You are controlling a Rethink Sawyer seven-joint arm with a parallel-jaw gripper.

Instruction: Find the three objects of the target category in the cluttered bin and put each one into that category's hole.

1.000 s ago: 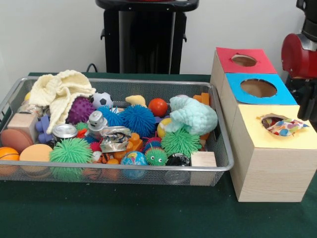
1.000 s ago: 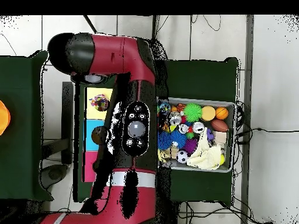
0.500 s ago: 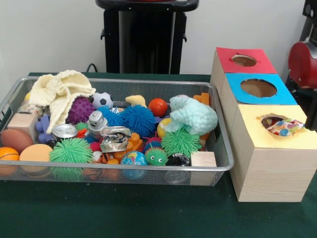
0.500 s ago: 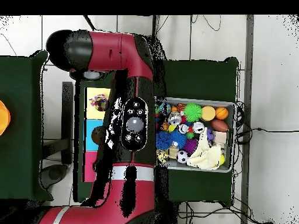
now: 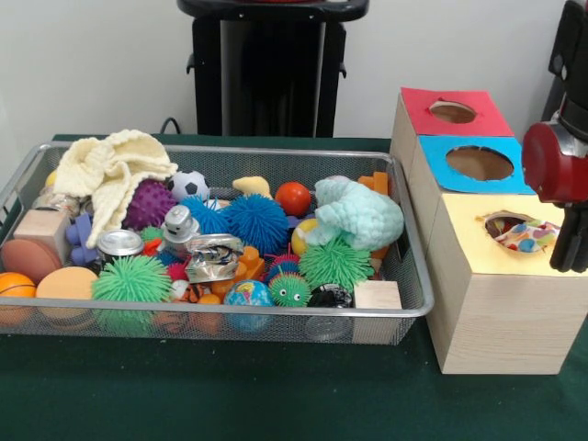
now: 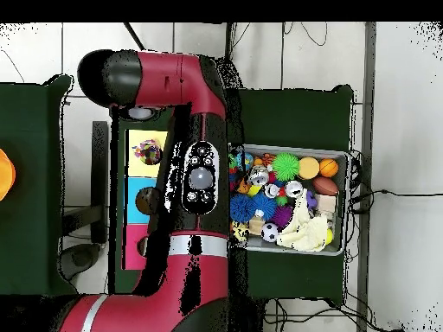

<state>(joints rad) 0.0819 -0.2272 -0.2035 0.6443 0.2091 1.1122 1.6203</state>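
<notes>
A green table (image 5: 230, 395) carries a wire bin (image 5: 404, 276) of toys and, just beside it, a wooden box (image 5: 501, 322) with three holes.

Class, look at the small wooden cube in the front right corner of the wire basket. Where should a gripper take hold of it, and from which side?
Grip the wooden cube across its two flat upright sides, coming straight down from above. Its top face is bare, while the basket wall blocks a sideways approach.
</notes>
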